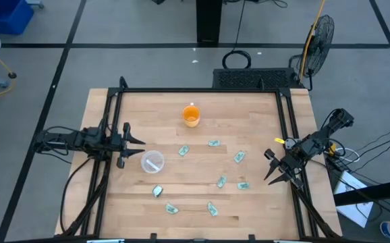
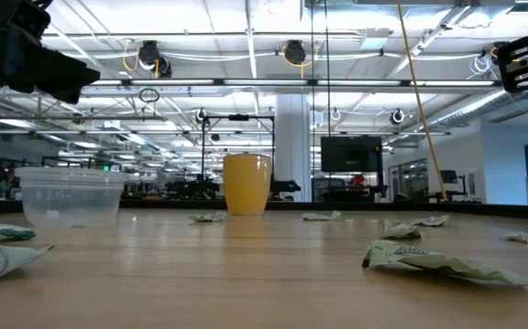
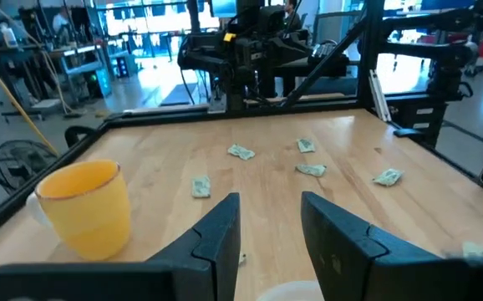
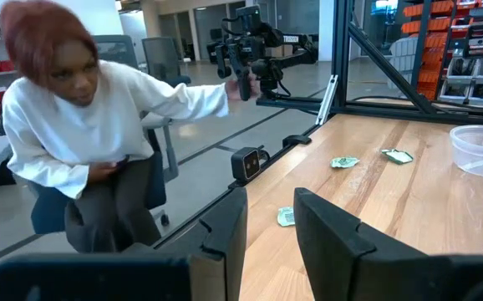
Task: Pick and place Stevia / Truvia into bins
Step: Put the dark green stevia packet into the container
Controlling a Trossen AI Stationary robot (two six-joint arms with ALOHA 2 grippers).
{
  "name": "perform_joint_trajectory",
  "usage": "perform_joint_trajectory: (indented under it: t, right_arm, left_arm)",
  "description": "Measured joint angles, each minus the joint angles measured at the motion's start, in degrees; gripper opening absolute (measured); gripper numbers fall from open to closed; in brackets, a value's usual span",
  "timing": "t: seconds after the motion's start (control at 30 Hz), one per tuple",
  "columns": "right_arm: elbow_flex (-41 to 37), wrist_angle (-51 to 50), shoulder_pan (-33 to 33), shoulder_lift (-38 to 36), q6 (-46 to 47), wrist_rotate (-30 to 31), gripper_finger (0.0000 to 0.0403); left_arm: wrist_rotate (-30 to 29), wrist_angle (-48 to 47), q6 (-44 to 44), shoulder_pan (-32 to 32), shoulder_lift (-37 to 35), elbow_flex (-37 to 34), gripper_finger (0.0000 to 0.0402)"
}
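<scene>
We log small pale green paper packets scattered beside the round clear plastic cup; left gripper just beside it, jaws spread; right gripper well apart, spread.

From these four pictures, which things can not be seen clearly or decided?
- Print on the packets: too small in the high view, crumpled in the low view.
- Clear cup contents: the low view shows only a cloudy wall.
- Clear cup in the left wrist view: cut off by the edge.
- Orange cup inside: too small in the high view.
</scene>
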Motion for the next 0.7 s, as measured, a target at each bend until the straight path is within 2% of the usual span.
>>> perform_joint_trajectory:
  t: [0.17, 0.33, 0.53, 0.7]
  right_arm:
    - [0.0, 0.0, 0.0, 0.0, 0.0, 0.0, 0.0095]
    - [0.0, 0.0, 0.0, 0.0, 0.0, 0.0, 0.0095]
    - [0.0, 0.0, 0.0, 0.0, 0.0, 0.0, 0.0095]
    - [0.0, 0.0, 0.0, 0.0, 0.0, 0.0, 0.0095]
  left_arm:
    - [0.0, 0.8, -4.0, 0.0, 0.0, 0.0, 0.0131]
    - [-0.1, 5.6, -9.9, 0.0, 0.0, 0.0, 0.0131]
    - [-0.7, 10.7, -9.3, 0.0, 0.0, 0.0, 0.0131]
    - [-4.7, 13.6, -8.9, 0.0, 0.0, 0.0, 0.0131]
